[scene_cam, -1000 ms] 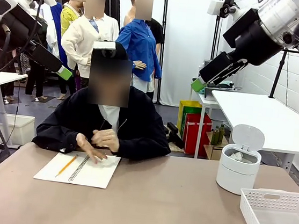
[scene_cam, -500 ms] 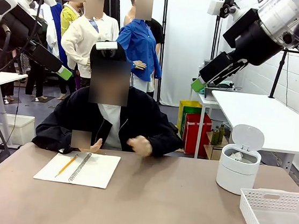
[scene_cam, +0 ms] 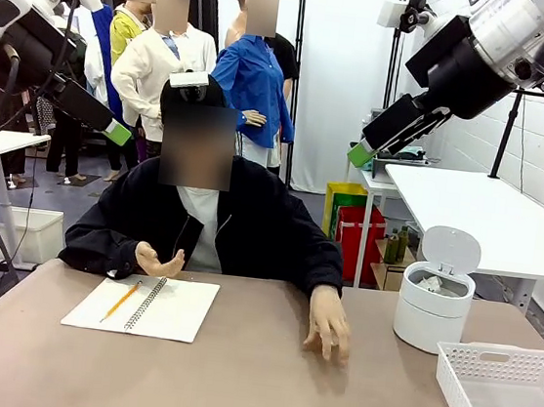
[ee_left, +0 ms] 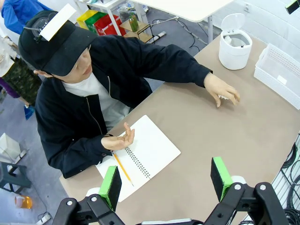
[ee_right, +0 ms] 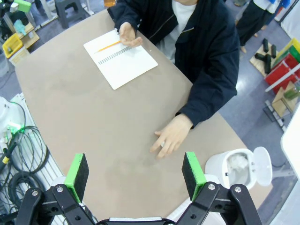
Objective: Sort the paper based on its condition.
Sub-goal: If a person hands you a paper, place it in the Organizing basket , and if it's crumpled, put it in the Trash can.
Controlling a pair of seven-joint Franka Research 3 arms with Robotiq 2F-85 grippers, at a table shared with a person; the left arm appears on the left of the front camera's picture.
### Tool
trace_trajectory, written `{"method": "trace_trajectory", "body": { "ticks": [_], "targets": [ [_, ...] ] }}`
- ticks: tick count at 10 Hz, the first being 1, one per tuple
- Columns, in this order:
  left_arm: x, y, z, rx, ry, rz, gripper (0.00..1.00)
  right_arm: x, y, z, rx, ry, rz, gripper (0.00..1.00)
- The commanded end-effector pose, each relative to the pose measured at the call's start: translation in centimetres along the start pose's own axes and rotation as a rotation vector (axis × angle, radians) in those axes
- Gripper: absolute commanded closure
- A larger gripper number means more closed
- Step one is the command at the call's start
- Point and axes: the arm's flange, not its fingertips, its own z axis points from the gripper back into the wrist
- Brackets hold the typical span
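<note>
Both grippers wide open and empty, high above the paper

The left gripper (ee_left: 166, 183) hung well above the table (scene_cam: 251, 388) with its green pads (ee_left: 110, 187) spread as far apart as they showed, nothing between them and nothing touching them. From the front it (scene_cam: 113, 129) sat high, well clear of everything on the table. Straight beyond the gap between its pads lay the open spiral notebook (ee_left: 140, 157), its white page flat, with a yellow pencil (ee_left: 122, 168) resting on it. The person's raised hand (ee_left: 119, 140) hovered palm up over the notebook's far edge.

The right gripper (ee_right: 135, 176) was just as wide, jaws empty, and likewise held high (scene_cam: 361, 155). Beyond the gap between its pads, the person's other hand (ee_right: 169, 137) rested on the table. In the left wrist view a small white bit showed under those fingers, but what it was could not be told. Close by one of the right gripper's pads (ee_right: 192, 174) stood the white bin (ee_right: 236, 168), lid up, with crumpled paper (ee_right: 236, 164) inside. The notebook (ee_right: 121, 58) lay far beyond this gripper, well apart from the bin.

Well off to the side of the left gripper, past the bin (ee_left: 234, 44), sat the white basket (ee_left: 279, 70), holding a small flat slip (ee_left: 281, 79)
</note>
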Motion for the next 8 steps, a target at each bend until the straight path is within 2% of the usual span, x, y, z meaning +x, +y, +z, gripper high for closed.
{"method": "trace_trajectory", "body": {
  "ticks": [1, 8],
  "targets": [
    [-0.05, 0.05, 0.03, 0.001, -0.005, 0.001, 0.0, 0.0, -0.05, -0.13, 0.004, 0.002, -0.005, 0.0],
    [-0.05, 0.05, 0.03, 0.001, -0.005, 0.001, 0.0, 0.0, -0.05, -0.13, 0.004, 0.002, -0.005, 0.0]
  ]
}}
